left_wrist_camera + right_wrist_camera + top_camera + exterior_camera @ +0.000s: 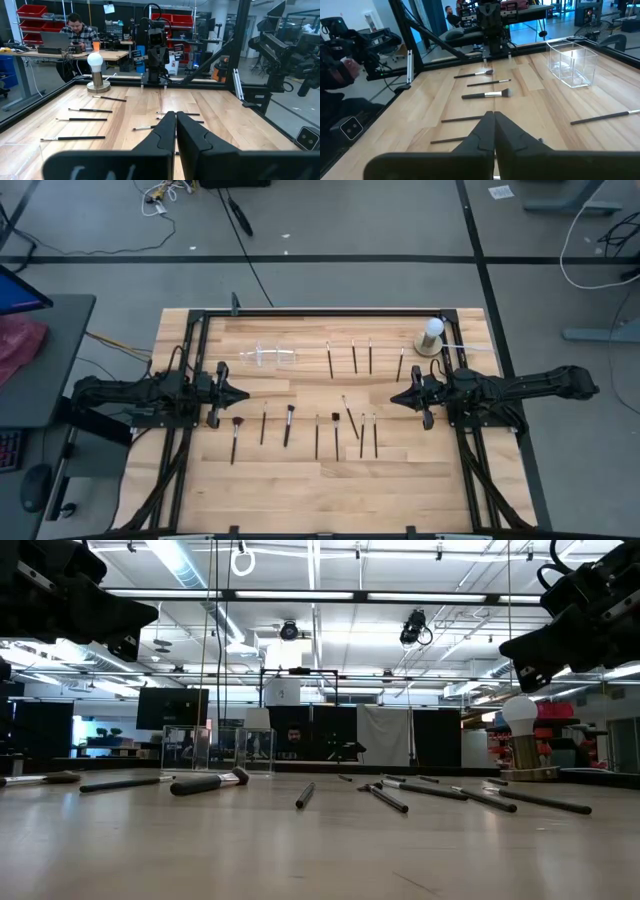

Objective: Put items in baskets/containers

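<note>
Several thin dark-handled brushes lie flat on the wooden table in two rows: a far row point(353, 355) and a near row point(316, 435), some with tufts point(238, 421). The clear plastic holder point(268, 356) stands on the table left of the far row; it also shows in the right wrist view point(572, 64). My left gripper point(240, 393) hovers shut above the table's left part, pointing right. My right gripper point(397, 397) hovers shut on the right, pointing left. Both show shut in their wrist views point(175, 125) point(494, 120) and hang above the tabletop in the low view.
A white bulb-shaped object on a round base point(431, 336) stands near the far right corner. Dark frame rails point(200, 350) run along the table's left, right and far sides. Bare wood point(320, 490) lies near the front edge. A person sits at a desk point(77, 30) beyond the table.
</note>
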